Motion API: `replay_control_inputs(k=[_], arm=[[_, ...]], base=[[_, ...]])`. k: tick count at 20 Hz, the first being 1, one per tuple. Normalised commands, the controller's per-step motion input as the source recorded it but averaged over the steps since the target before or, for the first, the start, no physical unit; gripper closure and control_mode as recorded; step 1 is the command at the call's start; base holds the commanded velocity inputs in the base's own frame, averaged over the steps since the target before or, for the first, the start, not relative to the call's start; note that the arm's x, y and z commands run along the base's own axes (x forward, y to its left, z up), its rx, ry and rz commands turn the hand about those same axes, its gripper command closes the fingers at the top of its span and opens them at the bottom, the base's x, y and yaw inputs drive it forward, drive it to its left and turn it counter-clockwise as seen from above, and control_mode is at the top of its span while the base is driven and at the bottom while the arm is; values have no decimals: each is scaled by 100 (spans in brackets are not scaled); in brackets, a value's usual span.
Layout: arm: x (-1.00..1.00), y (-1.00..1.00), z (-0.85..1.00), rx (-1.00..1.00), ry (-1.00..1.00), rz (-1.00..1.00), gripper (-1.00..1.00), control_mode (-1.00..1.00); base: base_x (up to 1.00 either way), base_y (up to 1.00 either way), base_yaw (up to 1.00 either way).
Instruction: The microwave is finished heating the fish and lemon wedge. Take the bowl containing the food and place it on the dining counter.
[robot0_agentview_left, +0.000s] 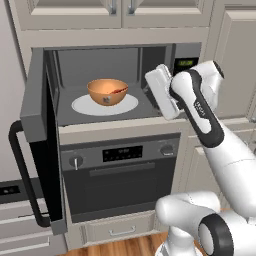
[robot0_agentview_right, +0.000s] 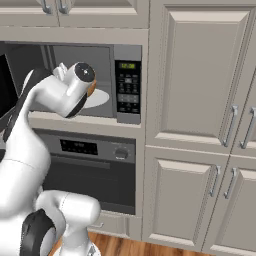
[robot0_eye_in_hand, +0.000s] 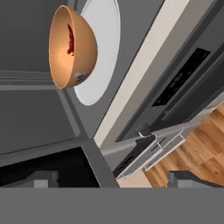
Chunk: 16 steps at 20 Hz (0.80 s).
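The microwave (robot0_agentview_left: 100, 55) stands open, its dark door (robot0_agentview_left: 37, 130) swung out to the left. Inside, the orange-brown bowl (robot0_agentview_left: 107, 91) sits upright on the white turntable plate (robot0_agentview_left: 82, 106). The reddish fish (robot0_agentview_left: 119, 91) lies against the bowl's inner wall, also seen in the hand view as fish (robot0_eye_in_hand: 70, 39) in the bowl (robot0_eye_in_hand: 72, 48). I cannot make out the lemon wedge. My hand (robot0_agentview_left: 160, 92) hovers at the opening's right side, apart from the bowl. My gripper (robot0_eye_in_hand: 114, 180) is open, with nothing between its fingertips (robot0_eye_in_hand: 41, 179). The dining counter is out of view.
Below the microwave sits a knobbed oven (robot0_agentview_left: 120, 172) with a horizontal handle. The microwave's control panel (robot0_agentview_right: 128, 82) with its green display is to the right of the cavity. Tall beige cabinets (robot0_agentview_right: 200, 125) fill the right side. Wooden floor (robot0_eye_in_hand: 192, 153) lies underneath.
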Motion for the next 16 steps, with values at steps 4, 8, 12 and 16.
replay_control_inputs(k=[4,8,12,16], arm=[[94,42,-24,0,0,-12,-100,-100],[72,36,-18,-1,0,-11,-100,-100],[69,18,-25,-4,0,-8,-100,-100],[71,20,-20,-5,0,-7,-100,-100]], base=[[0,0,0],[0,0,0],[0,0,0],[0,0,0]])
